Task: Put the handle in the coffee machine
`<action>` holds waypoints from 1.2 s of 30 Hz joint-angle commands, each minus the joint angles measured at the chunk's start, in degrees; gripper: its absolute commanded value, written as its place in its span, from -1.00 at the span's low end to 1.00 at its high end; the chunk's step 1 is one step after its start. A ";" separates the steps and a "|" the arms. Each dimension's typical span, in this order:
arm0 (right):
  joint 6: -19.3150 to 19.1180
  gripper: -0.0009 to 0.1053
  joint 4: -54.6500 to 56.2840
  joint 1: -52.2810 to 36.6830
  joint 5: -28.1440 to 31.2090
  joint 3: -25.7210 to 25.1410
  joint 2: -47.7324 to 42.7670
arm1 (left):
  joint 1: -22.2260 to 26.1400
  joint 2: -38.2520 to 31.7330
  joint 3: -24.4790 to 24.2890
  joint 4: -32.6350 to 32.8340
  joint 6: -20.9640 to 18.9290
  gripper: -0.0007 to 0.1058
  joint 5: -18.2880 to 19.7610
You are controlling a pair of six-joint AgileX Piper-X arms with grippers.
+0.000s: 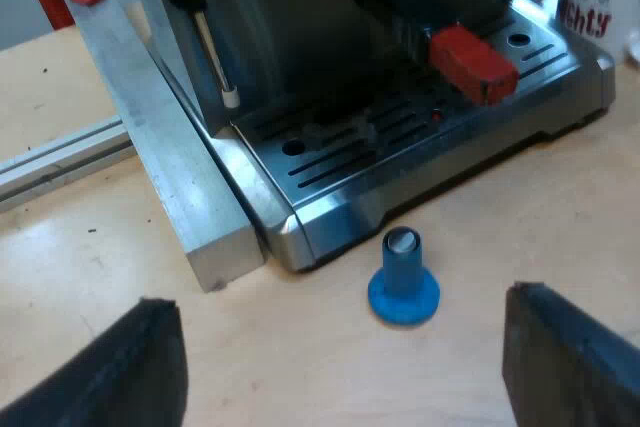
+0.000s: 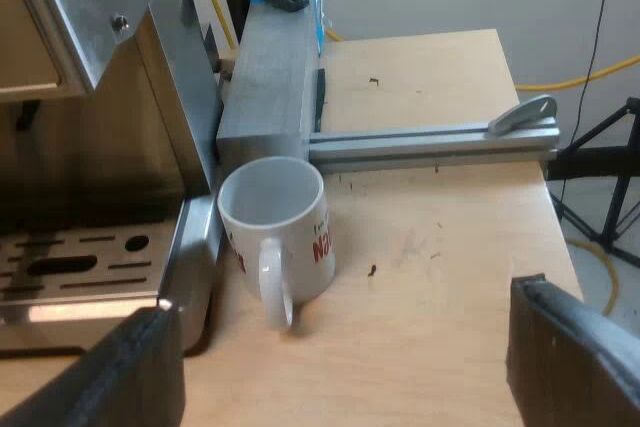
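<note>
Red-tipped handle [image 1: 473, 64] sits in the machine [image 1: 330, 187]. Left gripper [image 1: 345, 367] and right gripper [image 2: 345, 367] hold their fingers apart. A low reach could topple the tamper [image 1: 403, 282].

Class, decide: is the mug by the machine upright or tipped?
Upright: the mug stands on its base on the table, open mouth facing up.

Light wooden tabletop [image 1: 520, 247], espresso machine [image 1: 400, 147] standing on it, blue tamper [image 1: 403, 277] upright just beside the machine's base, white mug [image 2: 275, 227] by the machine's side, grey metal block [image 2: 265, 77] and aluminium rail [image 2: 430, 142] near the mug.
</note>
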 commanded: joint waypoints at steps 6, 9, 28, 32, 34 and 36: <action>-0.76 0.31 -4.49 -0.21 -0.54 6.05 -2.63 | 0.00 -7.99 6.11 -10.29 -6.76 0.28 -3.55; -0.76 0.31 -7.23 -0.21 -0.54 8.69 -2.52 | 0.00 -7.96 9.40 -14.99 -7.15 0.28 -7.40; -0.76 0.31 -12.30 -0.21 -0.68 19.89 -2.52 | 0.00 -7.87 17.13 -19.55 -7.15 0.28 -11.20; -0.76 0.31 -12.30 -0.21 -0.68 22.14 -2.41 | 0.00 -7.87 17.13 -19.55 -7.15 0.28 -11.20; -0.76 0.31 -12.16 -0.21 -0.68 23.28 -2.41 | 0.00 -7.87 17.13 -19.55 -7.15 0.28 -11.20; -0.76 0.31 -12.15 -0.21 -0.68 24.10 -2.41 | 0.00 -7.87 17.13 -19.55 -7.15 0.28 -11.20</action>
